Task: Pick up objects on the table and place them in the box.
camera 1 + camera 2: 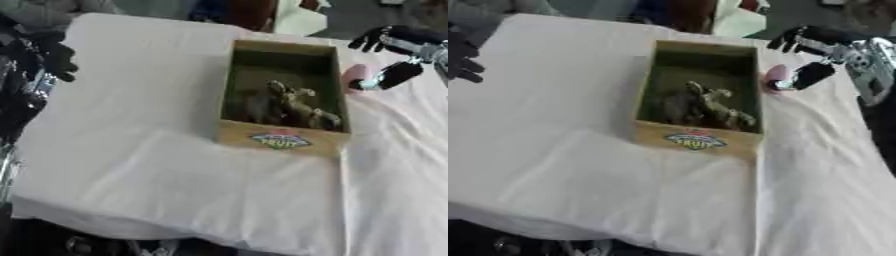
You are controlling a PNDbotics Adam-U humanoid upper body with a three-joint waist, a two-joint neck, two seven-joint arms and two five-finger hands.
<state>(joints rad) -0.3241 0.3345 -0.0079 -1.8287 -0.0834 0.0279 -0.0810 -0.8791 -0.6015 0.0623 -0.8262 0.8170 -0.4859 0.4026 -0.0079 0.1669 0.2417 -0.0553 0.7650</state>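
An open cardboard box (233, 75) with a coloured label on its front wall stands in the middle of the white-covered table (131, 165). Brownish toy figures (293, 107) lie piled inside it. A small pink object (775, 75) lies on the cloth just outside the box's right wall. My right hand (811, 74) hangs at the upper right beside that pink object, its thumb tip reaching down to it and its fingers (372, 37) spread higher up, open. At the left edge of the table is my left hand (54, 59), fingers relaxed and holding nothing.
The cloth drapes over the table's front and left edges. Dark clutter and part of my left arm (22, 95) fill the left margin. Coloured shapes stand beyond the far edge (254, 12).
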